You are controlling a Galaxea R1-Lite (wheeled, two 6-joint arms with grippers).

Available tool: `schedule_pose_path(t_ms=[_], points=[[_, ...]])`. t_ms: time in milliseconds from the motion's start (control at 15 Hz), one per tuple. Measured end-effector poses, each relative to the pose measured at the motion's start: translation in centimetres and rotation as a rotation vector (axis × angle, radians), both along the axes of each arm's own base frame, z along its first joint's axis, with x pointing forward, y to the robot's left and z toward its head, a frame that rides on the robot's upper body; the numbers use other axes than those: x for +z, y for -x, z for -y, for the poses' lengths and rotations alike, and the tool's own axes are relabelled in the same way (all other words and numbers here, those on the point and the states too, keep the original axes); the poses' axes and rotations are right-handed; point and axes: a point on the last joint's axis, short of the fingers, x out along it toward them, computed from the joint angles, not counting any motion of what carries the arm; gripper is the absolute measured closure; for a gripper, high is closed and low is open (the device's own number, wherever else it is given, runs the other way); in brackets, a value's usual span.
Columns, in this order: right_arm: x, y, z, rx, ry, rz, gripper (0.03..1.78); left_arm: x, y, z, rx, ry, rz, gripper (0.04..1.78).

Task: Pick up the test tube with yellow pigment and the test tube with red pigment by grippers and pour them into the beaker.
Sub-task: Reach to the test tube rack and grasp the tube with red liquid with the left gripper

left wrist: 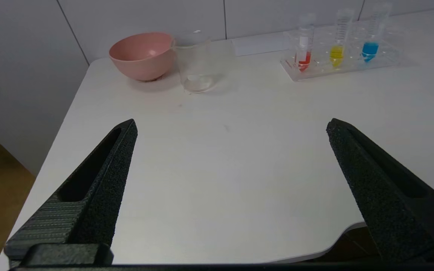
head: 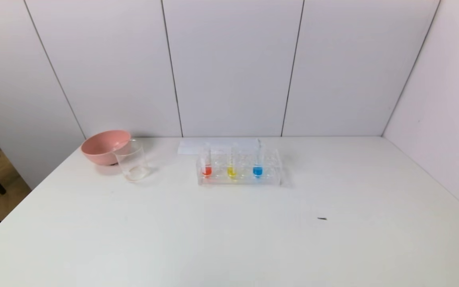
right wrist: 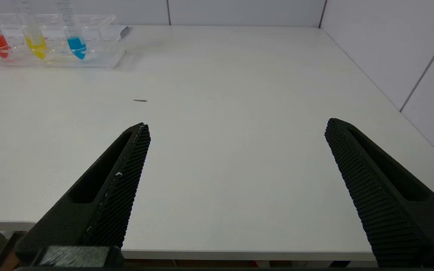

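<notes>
Head view, and nothing has been lifted: the clear tube rack (head: 239, 169) sits mid-worktop (head: 229, 239) with three tubes upright in its front row. The test tube with red pigment (head: 206, 163) stands at the rack's left end, the test tube with yellow pigment (head: 232, 164) just beside it in the middle, and the blue-liquid tube (head: 257, 161) towards the right. Well to the left of the rack stands the beaker (head: 133, 161), apparently empty, right in front of the pink bowl (head: 106, 146). Behind the rack lies a white sheet of paper (head: 213, 145).

Neither arm shows from the head. At the wrists, the left gripper (left wrist: 231, 126) hangs over the near worktop edge, jaws spread wide with nothing between them; the right gripper (right wrist: 236, 126) is the same, open and holding nothing, well short of the rack.

So this looks like the opening step, the reach. Next move: each gripper goes to the rack and closes on a tube's upper part, lifting straight up.

Graduation marks run up the tubes; no writing is legible.
</notes>
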Motion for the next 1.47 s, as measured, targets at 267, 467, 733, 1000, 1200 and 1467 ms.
schedule_pose_path(t_ms=[267,467,733,1000,1200,1467], points=[[0.0,0.0,0.0,0.0,0.0,0.0,0.11,4.3,-3.5,0.0,-0.002,0.0,-0.012,0.06],[0.0,0.0,0.0,0.0,0.0,0.0,0.11,6.9,-7.3,0.0,-0.004,0.002,-0.031,0.06],[0.0,0.0,0.0,0.0,0.0,0.0,0.11,8.9,-13.5,0.1,-0.054,0.006,-0.054,0.06],[0.0,0.0,0.0,0.001,0.0,0.0,0.11,9.3,-19.3,0.2,-0.088,0.009,-0.081,0.06],[0.0,0.0,0.0,0.0,0.0,0.0,0.11,9.0,-22.3,0.7,-0.114,0.016,-0.097,0.06],[0.0,0.0,0.0,0.0,0.0,0.0,0.11,7.9,-25.3,1.3,-0.137,0.04,-0.106,0.06]])
